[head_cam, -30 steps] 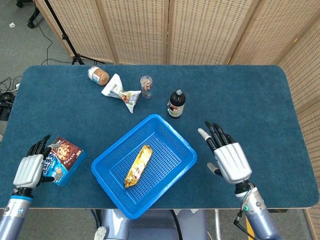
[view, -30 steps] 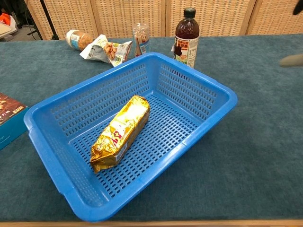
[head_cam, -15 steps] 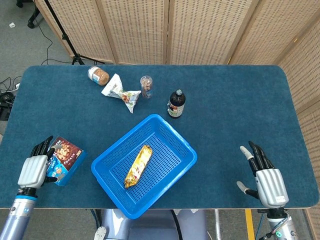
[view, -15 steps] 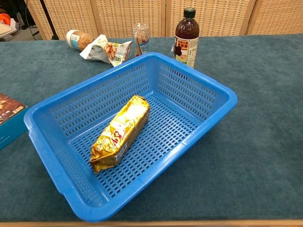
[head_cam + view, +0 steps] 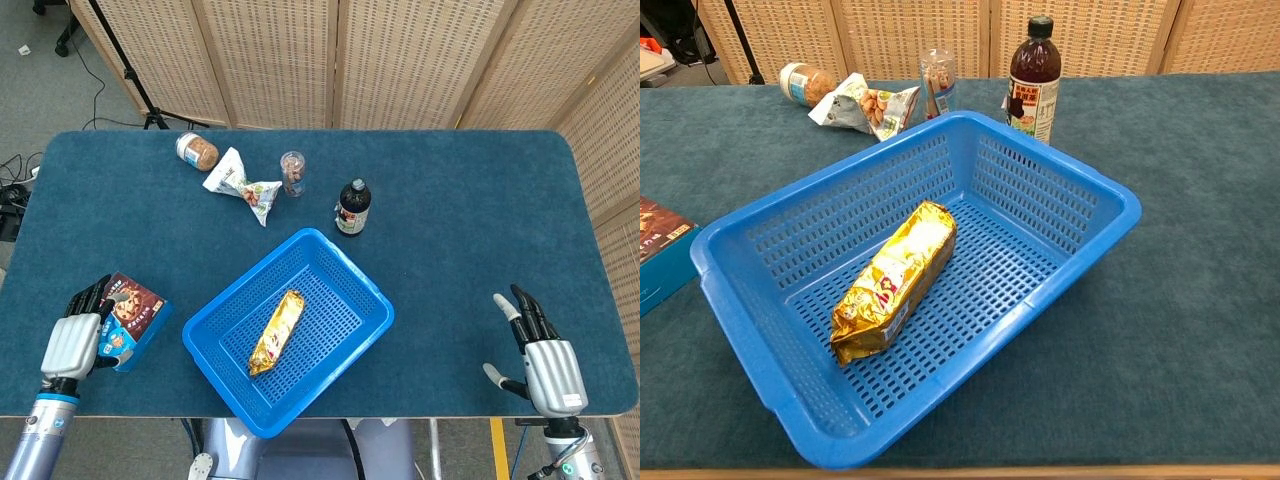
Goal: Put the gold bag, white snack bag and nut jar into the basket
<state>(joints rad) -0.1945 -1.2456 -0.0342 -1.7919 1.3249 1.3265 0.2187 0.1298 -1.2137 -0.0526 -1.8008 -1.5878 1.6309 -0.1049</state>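
1. Our right hand (image 5: 545,362) rests at the near right edge of the table (image 5: 480,210), fingers spread and holding nothing, well apart from every task item.
2. Our left hand (image 5: 78,335) sits at the near left corner, fingers apart and empty, just beside a cookie box (image 5: 128,320); we cannot tell whether it touches it.
3. One step looks done: the gold bag (image 5: 276,331) lies flat inside the blue basket (image 5: 345,260), along its floor.
4. Two steps remain, we judge. The white snack bag (image 5: 241,185) lies on the far side of the table, and the nut jar (image 5: 198,151) lies just beside it, both well apart from the basket.
5. A small clear jar (image 5: 292,171) and a dark bottle (image 5: 351,207) stand near the basket's far rim; neither belongs to the task.
6. Against a second ago, our right hand has pulled away from beside the basket to the near right edge, and our left hand has drawn slightly nearer. The items have not moved.
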